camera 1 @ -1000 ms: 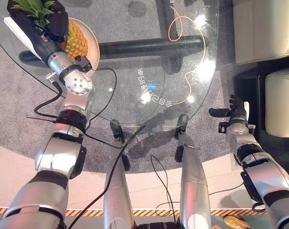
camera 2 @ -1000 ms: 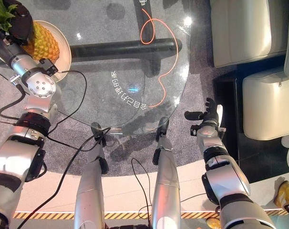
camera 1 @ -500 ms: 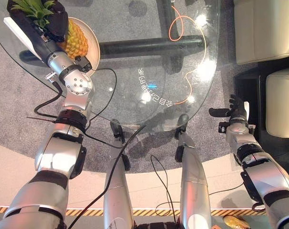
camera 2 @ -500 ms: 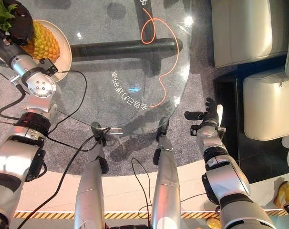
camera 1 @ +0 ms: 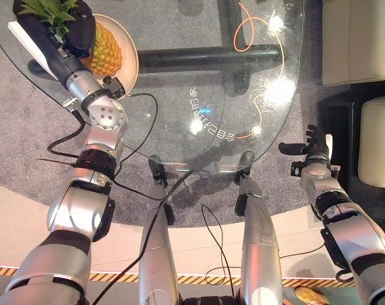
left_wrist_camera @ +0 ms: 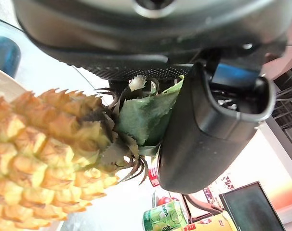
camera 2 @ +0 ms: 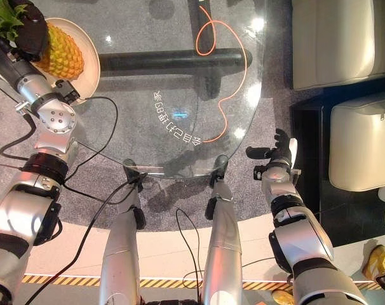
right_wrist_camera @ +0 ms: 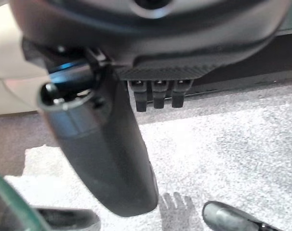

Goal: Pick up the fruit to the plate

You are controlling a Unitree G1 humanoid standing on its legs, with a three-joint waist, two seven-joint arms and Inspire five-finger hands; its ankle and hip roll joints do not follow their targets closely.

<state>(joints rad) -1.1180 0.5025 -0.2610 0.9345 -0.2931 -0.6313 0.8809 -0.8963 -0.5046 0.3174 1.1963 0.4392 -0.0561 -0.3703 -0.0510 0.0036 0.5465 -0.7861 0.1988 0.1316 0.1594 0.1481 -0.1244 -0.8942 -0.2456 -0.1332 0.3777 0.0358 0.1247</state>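
- On plate (camera 1: 130, 54), far left of glass table (camera 1: 243, 82): pineapple (camera 1: 103, 54) lying on its side; left hand (camera 1: 78, 28) curled round its leafy crown (left_wrist_camera: 141, 115).
- Judged step: release; ease fingers apart slowly, lift clear of leaves so fruit does not roll off the rim.
- Right hand (camera 2: 278, 152) off table edge, fingers straight, idle.

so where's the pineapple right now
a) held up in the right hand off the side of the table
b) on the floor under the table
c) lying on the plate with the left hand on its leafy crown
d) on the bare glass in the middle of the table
c: the pineapple lies on the plate at the table's far left, and the left hand is curled round its green crown, while the right hand hangs open and empty beside the glass table.
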